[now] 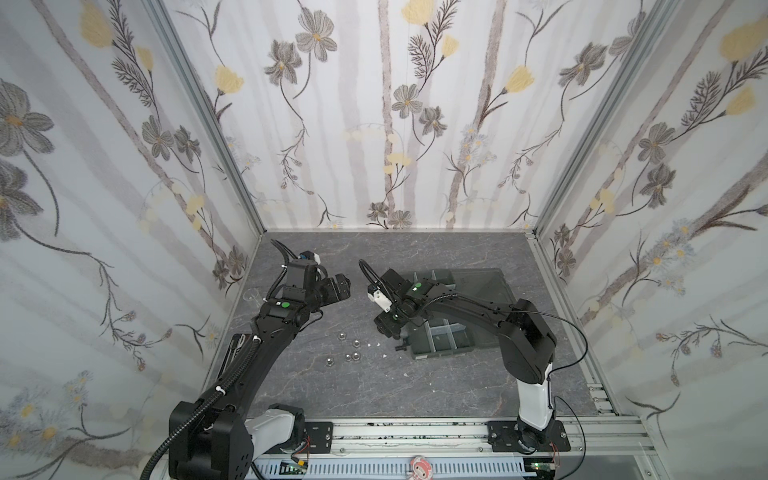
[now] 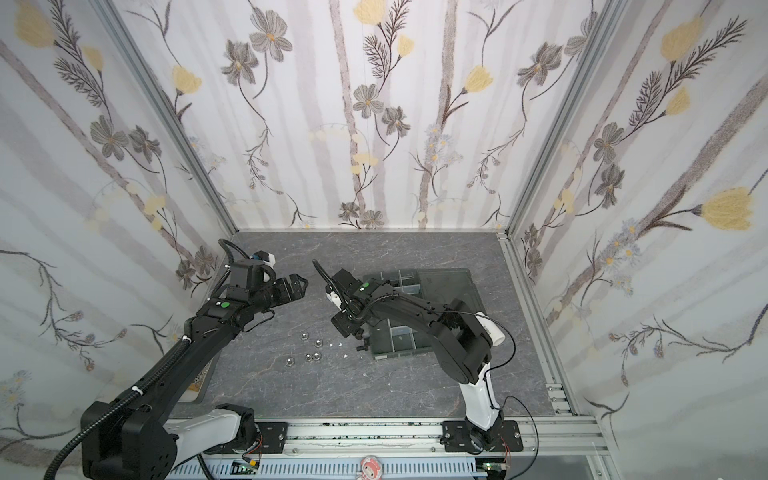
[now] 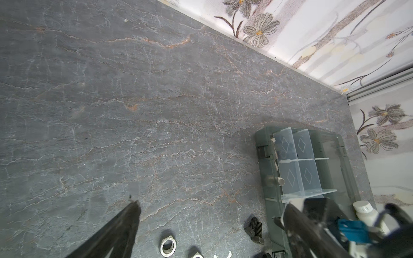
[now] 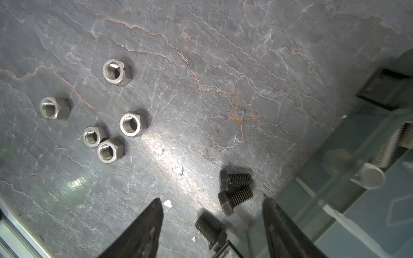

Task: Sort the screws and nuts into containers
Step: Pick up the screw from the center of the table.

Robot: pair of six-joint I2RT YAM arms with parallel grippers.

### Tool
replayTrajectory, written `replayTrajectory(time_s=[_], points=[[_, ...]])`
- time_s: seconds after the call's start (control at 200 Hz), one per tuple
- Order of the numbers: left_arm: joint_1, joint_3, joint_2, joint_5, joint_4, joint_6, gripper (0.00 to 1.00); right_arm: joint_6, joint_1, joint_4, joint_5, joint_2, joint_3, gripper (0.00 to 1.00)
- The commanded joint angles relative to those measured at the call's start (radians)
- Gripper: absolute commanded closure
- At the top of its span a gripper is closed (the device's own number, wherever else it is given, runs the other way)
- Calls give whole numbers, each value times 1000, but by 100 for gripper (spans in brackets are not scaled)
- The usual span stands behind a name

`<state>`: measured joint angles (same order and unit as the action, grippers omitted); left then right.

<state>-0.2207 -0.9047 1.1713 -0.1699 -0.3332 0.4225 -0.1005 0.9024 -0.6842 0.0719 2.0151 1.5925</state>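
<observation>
Left end effector (image 1: 341, 286) hangs over the desk (image 1: 332, 395), fingers spread wide, nothing between them. Toward the arm bases from it, roughly midway to the right end effector, I count five silver nuts (image 4: 133, 124) lying loose on the desk, two of them touching. A few white specks (image 4: 159, 150) sit between the nuts and the right end effector (image 4: 211, 203). Its fingers are spread too and pinch nothing. Three dark screws (image 4: 234, 198) lie on the desk right at its tips: two side by side and touching, the third between the fingers, closer to the wrist. I cannot tell whether the tips touch the desk. Just beside its outer finger stand the containers (image 4: 335, 201), lid (image 1: 486, 286) open flat; silver screws already lie inside two compartments by the near wall.
</observation>
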Motion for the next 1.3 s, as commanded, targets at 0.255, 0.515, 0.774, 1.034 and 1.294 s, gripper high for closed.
replayTrajectory(time_s=[0.255,0.515,0.774,1.034,1.294], points=[[3,15,-36,-8,40,-2,0,35,2,-130,-54,114,105,38],[4,17,-42,-6,42,-2,0,27,1,-158,-100,144,102,30],[5,20,-45,-3,42,-3,0,28,-5,-156,-75,168,101,34],[6,20,-45,-3,43,-4,0,25,-10,-156,-71,179,98,36],[6,20,-42,-5,45,-4,0,25,-8,-155,-49,189,98,45]])
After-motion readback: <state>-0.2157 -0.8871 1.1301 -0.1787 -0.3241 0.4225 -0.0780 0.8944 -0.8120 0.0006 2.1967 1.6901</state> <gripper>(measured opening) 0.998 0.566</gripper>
